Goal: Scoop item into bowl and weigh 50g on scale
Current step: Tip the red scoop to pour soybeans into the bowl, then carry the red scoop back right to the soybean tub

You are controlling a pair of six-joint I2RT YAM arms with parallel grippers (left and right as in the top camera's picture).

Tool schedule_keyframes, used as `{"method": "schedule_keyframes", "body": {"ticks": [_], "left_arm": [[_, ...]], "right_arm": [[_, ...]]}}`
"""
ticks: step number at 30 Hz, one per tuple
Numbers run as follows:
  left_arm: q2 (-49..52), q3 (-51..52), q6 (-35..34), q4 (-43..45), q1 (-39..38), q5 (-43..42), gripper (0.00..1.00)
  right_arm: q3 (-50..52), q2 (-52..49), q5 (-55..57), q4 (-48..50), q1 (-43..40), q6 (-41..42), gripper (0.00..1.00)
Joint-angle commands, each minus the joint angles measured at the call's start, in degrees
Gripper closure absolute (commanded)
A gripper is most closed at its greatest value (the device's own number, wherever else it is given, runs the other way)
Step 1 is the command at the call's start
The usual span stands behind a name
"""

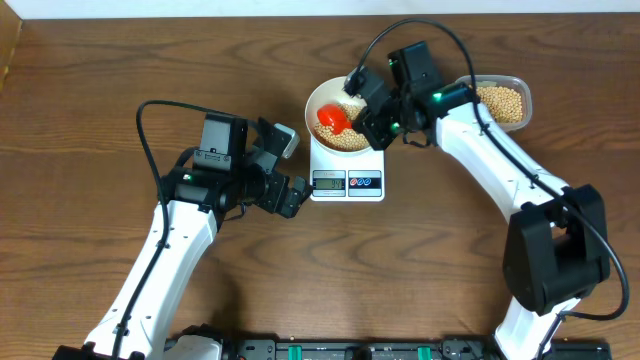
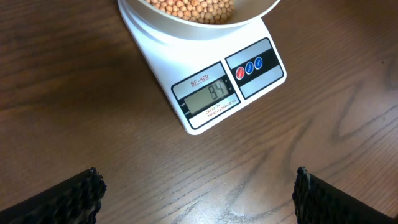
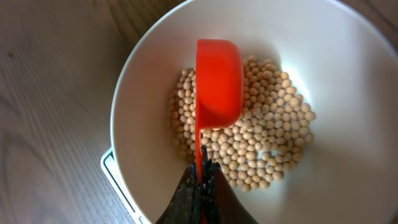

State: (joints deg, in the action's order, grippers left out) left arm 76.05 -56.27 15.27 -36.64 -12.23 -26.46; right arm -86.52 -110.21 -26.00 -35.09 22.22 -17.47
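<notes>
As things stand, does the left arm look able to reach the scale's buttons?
Probably yes: the left gripper hangs open beside the scale, with only bare table before the buttons.

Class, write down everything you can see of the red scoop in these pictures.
The red scoop looks like smooth, glossy plastic: a rounded cup on a thin handle. The right gripper pinches the handle's end between its fingers. It hangs inside the white bowl, above the pale beans, with the cup's outer side facing the wrist camera, so its contents are hidden. Whether it touches the beans cannot be told.
</notes>
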Motion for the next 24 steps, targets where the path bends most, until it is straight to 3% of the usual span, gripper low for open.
{"method": "schedule_keyframes", "body": {"ticks": [1, 10, 24], "left_arm": [[-0.48, -1.07, 0.37, -0.02, -0.07, 0.13, 0.01], [-0.48, -1.07, 0.35, -0.02, -0.07, 0.13, 0.01], [-0.48, -1.07, 0.35, -0.02, -0.07, 0.13, 0.01]], "right_arm": [[-0.87, -0.79, -7.06, 0.52, -2.97, 4.22, 0.99], [-0.87, -0.79, -17.46, 1.90, -7.82, 6.82, 0.99], [-1.88, 0.92, -18.51, 3.15, -8.41, 7.65, 0.99]]}}
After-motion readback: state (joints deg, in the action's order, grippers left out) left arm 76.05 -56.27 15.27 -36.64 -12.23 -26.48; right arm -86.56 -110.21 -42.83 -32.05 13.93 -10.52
